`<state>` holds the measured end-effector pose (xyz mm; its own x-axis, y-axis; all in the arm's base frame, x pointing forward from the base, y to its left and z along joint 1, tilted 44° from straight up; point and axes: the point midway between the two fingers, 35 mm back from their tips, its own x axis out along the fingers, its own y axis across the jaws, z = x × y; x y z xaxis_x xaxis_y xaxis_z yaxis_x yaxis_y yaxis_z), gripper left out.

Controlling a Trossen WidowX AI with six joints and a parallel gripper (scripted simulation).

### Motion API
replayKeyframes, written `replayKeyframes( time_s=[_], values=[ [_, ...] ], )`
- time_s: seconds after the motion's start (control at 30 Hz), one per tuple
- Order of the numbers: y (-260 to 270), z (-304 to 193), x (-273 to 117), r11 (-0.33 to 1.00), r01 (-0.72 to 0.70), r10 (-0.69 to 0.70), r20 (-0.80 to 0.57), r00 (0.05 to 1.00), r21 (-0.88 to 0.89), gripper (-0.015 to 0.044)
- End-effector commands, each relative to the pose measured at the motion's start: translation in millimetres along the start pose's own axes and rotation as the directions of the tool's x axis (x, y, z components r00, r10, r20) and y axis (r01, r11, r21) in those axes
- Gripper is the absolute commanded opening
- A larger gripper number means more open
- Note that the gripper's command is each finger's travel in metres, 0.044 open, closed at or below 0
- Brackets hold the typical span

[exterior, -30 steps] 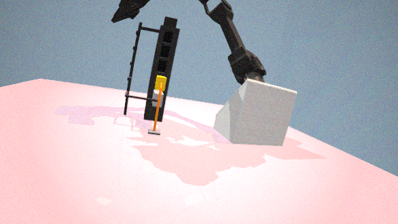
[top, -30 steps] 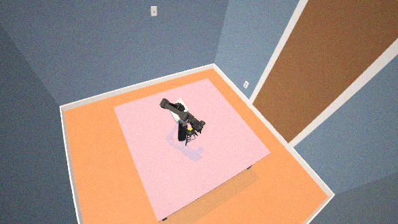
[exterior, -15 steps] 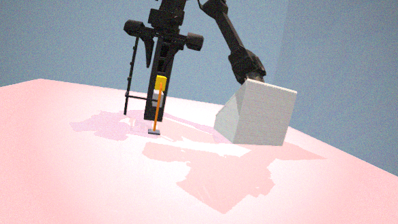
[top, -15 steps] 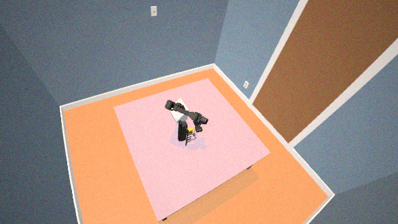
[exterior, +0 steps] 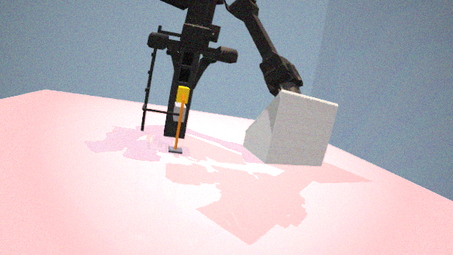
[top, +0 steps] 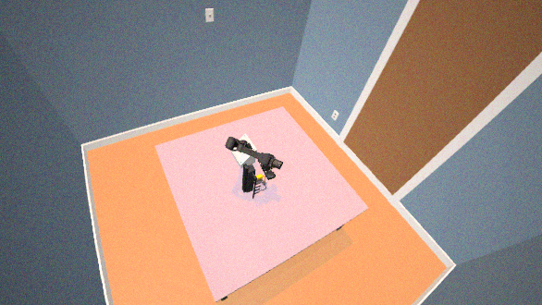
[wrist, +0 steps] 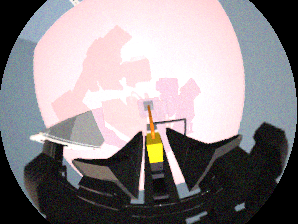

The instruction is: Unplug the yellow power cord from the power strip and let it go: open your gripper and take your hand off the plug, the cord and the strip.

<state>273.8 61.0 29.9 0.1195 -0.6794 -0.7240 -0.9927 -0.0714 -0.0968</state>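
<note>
One gripper [wrist: 154,137], matte black with wedge-shaped fingers, stands part open over the plug [wrist: 154,149] and grips nothing. The fingers flank the plug; contact cannot be judged from the wrist view. The plug is a small, smooth yellow box, seated on the strip [exterior: 173,124], a tall black slab standing upright on the pink table [exterior: 77,193]. The cord [exterior: 178,129], a thin straight orange rod, drops from the plug to a flat grey foot [exterior: 175,150]. A pale, grainy block [exterior: 294,127] carries the arm.

The claw [exterior: 185,58] is hanging above the yellow plug [exterior: 182,93], which is sitting in the upright black strip [exterior: 178,100] on the pink surface [exterior: 77,193].
</note>
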Motion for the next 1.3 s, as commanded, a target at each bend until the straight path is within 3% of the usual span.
replayKeyframes(
  time_s=[0.0, 1.27],
  values=[
    [1, -7, 2, 1.000, -0.005, 0.005, -0.007, 1.000, -0.005, 0.0160],
    [1, -37, 14, 1.000, -0.005, 0.005, -0.009, 1.000, -0.006, 0.0160]
  ],
)
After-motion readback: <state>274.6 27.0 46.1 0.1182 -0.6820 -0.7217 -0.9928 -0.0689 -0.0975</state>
